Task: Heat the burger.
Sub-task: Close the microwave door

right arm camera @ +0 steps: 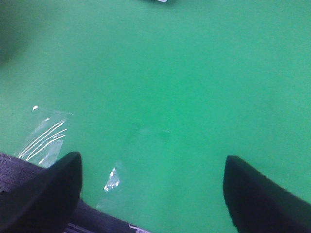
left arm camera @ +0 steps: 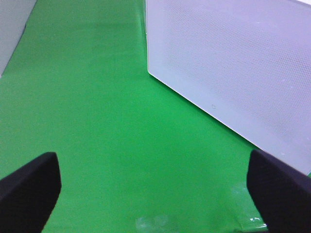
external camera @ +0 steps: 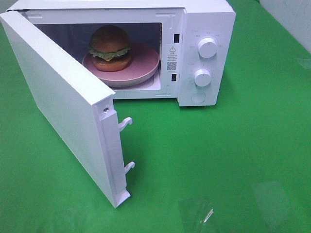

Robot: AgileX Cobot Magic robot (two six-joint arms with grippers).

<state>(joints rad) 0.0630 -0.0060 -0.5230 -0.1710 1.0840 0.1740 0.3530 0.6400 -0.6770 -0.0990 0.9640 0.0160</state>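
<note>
Left wrist view has the left gripper (left arm camera: pixel 153 187) hanging above the green cloth tabletop (left arm camera: pixel 97 121). Its two black fingers (left arm camera: pixel 29 189) are spread wide apart, with only cloth showing between them. Ahead of it and off to one side stands the white perforated door (left arm camera: pixel 233 73) of the microwave, seen from its outer face; the fingers are apart from it. A small crinkled patch of clear film (left arm camera: pixel 153 224) lies on the cloth just under the gripper.

In the right wrist view the right gripper (right arm camera: pixel 153 182) is posed the same way, tilted down over the cloth, black fingers (right arm camera: pixel 43 194) parted wide and closed on nothing. Strips of shiny clear tape (right arm camera: pixel 46 136) are stuck to the cloth beside one finger. How the arms are bent above the wrists cannot be told.

From the exterior high view, the boxy white microwave oven (external camera: pixel 206 19) sits at the far side of the tabletop. Its door is swung fully open toward the left, two white latch hooks (external camera: pixel 125 124) jutting from its free edge. The burger (external camera: pixel 110 48), with a glossy brown bun, frilly green lettuce and orange cheese edges, sits on a round pink plate (external camera: pixel 146 68) inside the open cavity. Two round white knobs (external camera: pixel 207 47) sit one above the other on the panel right of the cavity. The open door stands between the left side of the table and the cavity mouth.
</note>
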